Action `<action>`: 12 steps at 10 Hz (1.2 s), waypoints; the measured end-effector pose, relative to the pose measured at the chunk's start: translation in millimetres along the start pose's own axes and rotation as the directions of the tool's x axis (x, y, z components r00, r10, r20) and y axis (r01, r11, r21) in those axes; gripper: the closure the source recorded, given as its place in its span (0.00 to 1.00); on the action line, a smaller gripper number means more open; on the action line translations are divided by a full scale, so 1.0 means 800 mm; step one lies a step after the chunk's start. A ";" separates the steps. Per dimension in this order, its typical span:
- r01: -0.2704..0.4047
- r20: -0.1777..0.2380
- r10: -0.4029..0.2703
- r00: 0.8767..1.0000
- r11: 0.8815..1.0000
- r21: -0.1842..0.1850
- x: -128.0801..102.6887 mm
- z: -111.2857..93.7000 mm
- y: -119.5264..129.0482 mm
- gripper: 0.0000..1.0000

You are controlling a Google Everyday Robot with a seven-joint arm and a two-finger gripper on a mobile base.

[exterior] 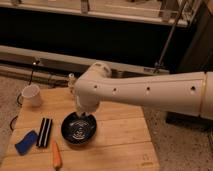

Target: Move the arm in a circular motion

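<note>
Over the bowl (70,134), end effector (83,116) hangs beneath arm (150,92).

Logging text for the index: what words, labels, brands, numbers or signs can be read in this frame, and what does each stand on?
No text can be read here.
Small dark mark at the near right corner of the wooden table: too blurred to read.
The arm, the white mug and the black bowl: no lettering shows.
The gripper, hanging just over the black bowl: no label shows.
</note>
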 end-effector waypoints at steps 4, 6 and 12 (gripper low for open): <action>0.309 0.005 -0.309 0.951 0.950 -0.049 0.050 -0.006 0.137 0.62; 0.450 0.028 -0.449 0.893 0.890 -0.068 0.035 -0.015 0.206 0.62; 0.553 0.065 -0.549 0.833 0.832 -0.051 -0.245 0.023 0.204 0.62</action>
